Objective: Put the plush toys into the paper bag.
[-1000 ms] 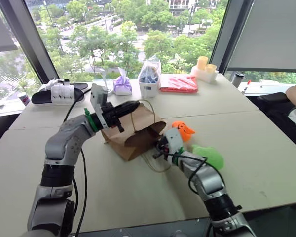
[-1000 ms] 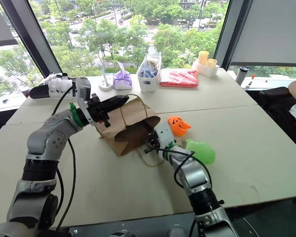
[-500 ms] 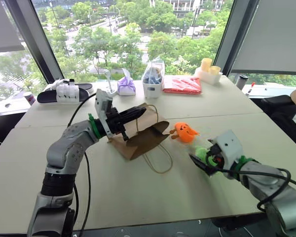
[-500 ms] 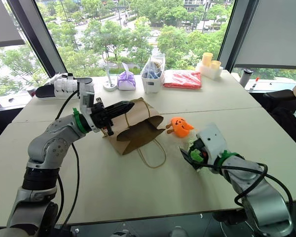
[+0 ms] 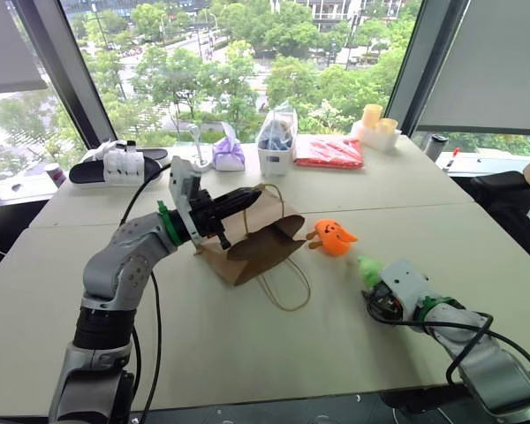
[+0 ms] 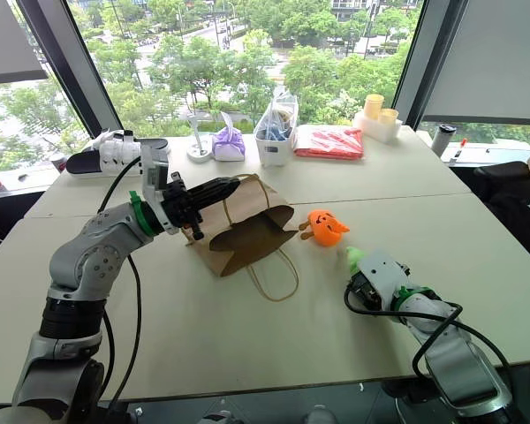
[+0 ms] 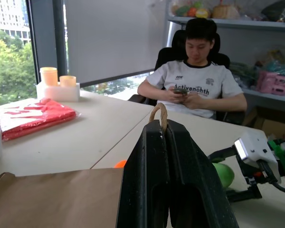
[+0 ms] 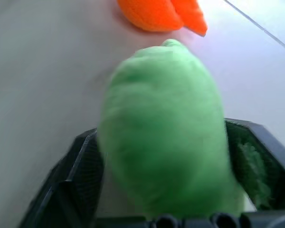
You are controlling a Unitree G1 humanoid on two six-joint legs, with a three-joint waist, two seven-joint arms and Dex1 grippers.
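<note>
On the pale desk (image 5: 247, 353) you have the brown kraft paper bag (image 5: 252, 243) lying open, its tan cord handle (image 7: 157, 112) clenched in your left gripper (image 5: 246, 200). Your right gripper (image 8: 164, 156) straddles the bright green plush blob (image 8: 164, 128), jaws apart, near the orange pumpkin plush (image 5: 332, 238).

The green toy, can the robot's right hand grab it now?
Probably yes. The green toy already sits between the right gripper's open fingers, with nothing in between; they only need to close.
</note>
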